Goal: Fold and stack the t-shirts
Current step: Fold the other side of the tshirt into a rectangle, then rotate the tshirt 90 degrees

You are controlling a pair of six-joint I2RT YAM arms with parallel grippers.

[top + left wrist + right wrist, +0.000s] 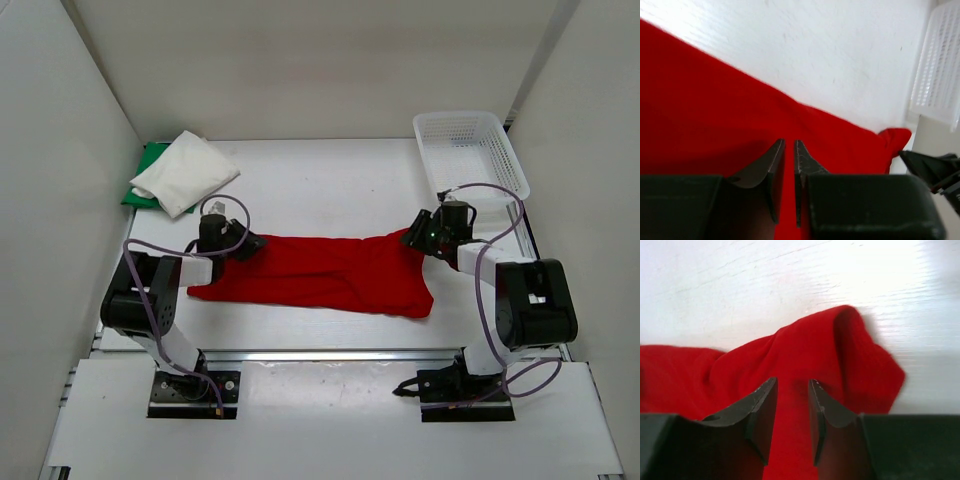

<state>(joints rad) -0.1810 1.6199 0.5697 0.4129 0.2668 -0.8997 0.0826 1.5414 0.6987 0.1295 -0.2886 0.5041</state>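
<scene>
The red t-shirt (320,275) lies spread out left to right on the white table, its right end bunched into a rumpled fold (855,350). My left gripper (252,243) hovers low over the shirt's upper left corner. In the left wrist view its jaws (789,142) stand a narrow gap apart over flat red cloth (715,115). My right gripper (412,238) is at the shirt's upper right corner, jaws (792,382) clearly apart above the cloth, holding nothing. A folded white t-shirt (185,172) rests on a green one (143,185) at the back left.
A white mesh basket (468,128) stands at the back right, also visible in the left wrist view (940,65). White walls close in the table on the left, back and right. The right arm's tip (935,167) shows past the shirt's far end.
</scene>
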